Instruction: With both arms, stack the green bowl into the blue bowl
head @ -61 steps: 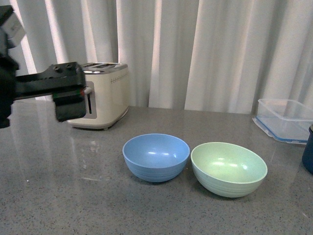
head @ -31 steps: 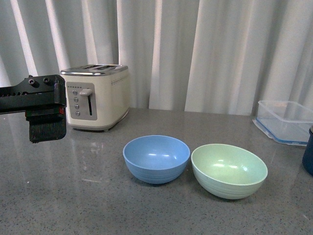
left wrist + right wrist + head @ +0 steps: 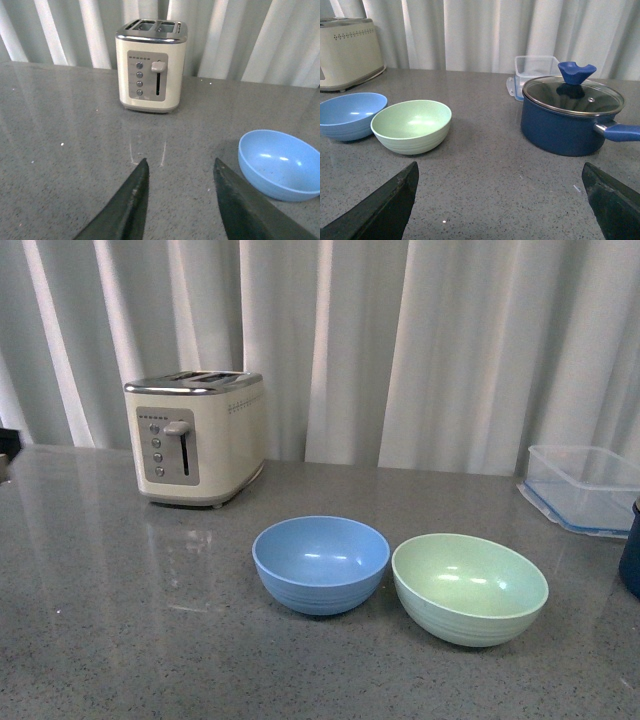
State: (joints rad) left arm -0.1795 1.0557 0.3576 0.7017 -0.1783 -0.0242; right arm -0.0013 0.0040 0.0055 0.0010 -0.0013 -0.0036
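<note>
Two bowls sit lower centre of the front view: blue bowl (image 3: 320,562) left, green bowl (image 3: 469,586) just beside it, right, both upright, unstacked. Left gripper (image 3: 180,161) spread, empty; right gripper (image 3: 500,167) spread wide, empty.

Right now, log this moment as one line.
phase: pre-grasp | green bowl: upright on counter, right of blue bowl, unstacked | blue bowl: empty | left jaws: open, empty | right jaws: open, empty, facing bare counter right of both bowls
</note>
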